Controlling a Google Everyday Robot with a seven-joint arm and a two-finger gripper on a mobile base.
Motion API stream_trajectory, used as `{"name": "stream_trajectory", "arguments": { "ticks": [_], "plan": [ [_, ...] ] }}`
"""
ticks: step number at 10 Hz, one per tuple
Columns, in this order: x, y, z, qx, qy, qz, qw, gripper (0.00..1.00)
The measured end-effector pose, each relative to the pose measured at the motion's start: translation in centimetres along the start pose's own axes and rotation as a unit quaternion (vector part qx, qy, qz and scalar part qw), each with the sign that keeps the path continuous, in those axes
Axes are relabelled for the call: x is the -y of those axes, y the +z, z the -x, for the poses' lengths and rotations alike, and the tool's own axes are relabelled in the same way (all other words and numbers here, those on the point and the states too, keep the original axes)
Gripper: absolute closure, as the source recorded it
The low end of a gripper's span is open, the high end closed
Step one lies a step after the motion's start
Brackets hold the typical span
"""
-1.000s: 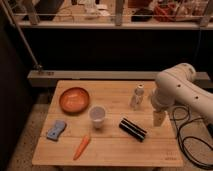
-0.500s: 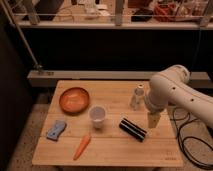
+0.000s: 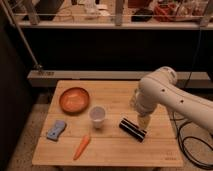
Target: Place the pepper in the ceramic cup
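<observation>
Pepper: the pepper (image 3: 82, 147) lies flat near the front edge of the table (image 3: 120, 152), pointed end toward the front-left. Nothing touches it, so it is not yet picked up.
Cup: the cup (image 3: 97, 116) stands upright with its mouth up, just behind the pepper. It looks ready to take the pepper from above.
Gripper: the gripper (image 3: 143, 121) hangs from the white arm (image 3: 162, 95) over the table's right half, well apart from the pepper. Its jaws are spread and it carries nothing.
Why there: my guess is that the arm is on its way in and must cross leftward past the cup to get to the pepper.
In the way: a black bar (image 3: 132, 129) lies just below the gripper. An orange bowl (image 3: 74, 99) and a blue-grey pad (image 3: 56, 130) sit to the left.
Surface: pale wooden boards, level, with the things spread out.
Room: dim, with a dark wall and a cluttered shelf (image 3: 100, 22) behind, speckled floor, and a black cable (image 3: 182, 137) at right.
</observation>
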Motion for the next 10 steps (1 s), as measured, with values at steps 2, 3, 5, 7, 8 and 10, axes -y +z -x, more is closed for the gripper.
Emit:
{"name": "stream_trajectory", "arguments": {
  "ticks": [2,3,5,7,8,10],
  "plan": [
    [0.0,0.4,1.8,0.005,-0.019,0.002,0.9998,0.20],
    [0.2,0.6,3.3,0.009,-0.029,0.002,0.9995,0.20],
    [0.0,0.8,4.6,0.014,-0.042,0.002,0.9990,0.20],
    [-0.1,1.1,5.4,0.018,-0.060,0.002,0.9980,0.20],
    [-0.1,1.1,5.7,0.020,-0.068,0.001,0.9975,0.20],
    [0.0,1.5,8.1,0.026,-0.091,0.000,0.9955,0.20]
  ]
}}
